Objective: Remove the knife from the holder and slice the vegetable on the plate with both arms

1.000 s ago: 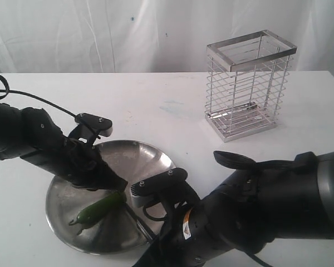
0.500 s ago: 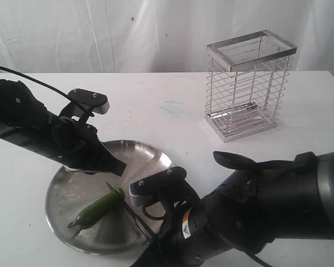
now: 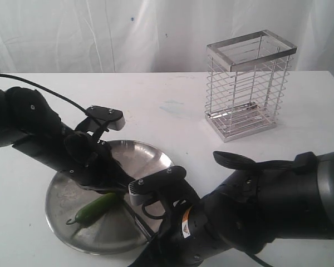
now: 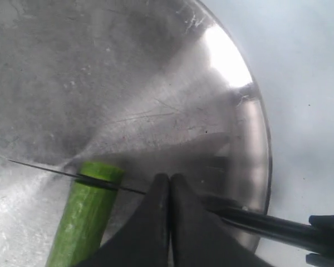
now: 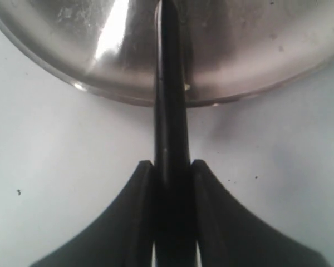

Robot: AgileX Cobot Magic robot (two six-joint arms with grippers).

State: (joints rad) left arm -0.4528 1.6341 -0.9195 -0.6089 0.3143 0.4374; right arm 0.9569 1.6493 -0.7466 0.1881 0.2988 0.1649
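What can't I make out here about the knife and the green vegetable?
Right wrist view: the picture edge cuts off the tip of the knife held by the right gripper.
Left wrist view: the picture edge cuts off the stem end of the vegetable; cut depth is unclear.
Exterior view: the right arm hides its gripper and the handle end of the knife.

Bright, even light — glare streaks the plate [image 4: 228,61], and the close wrist views are slightly soft.
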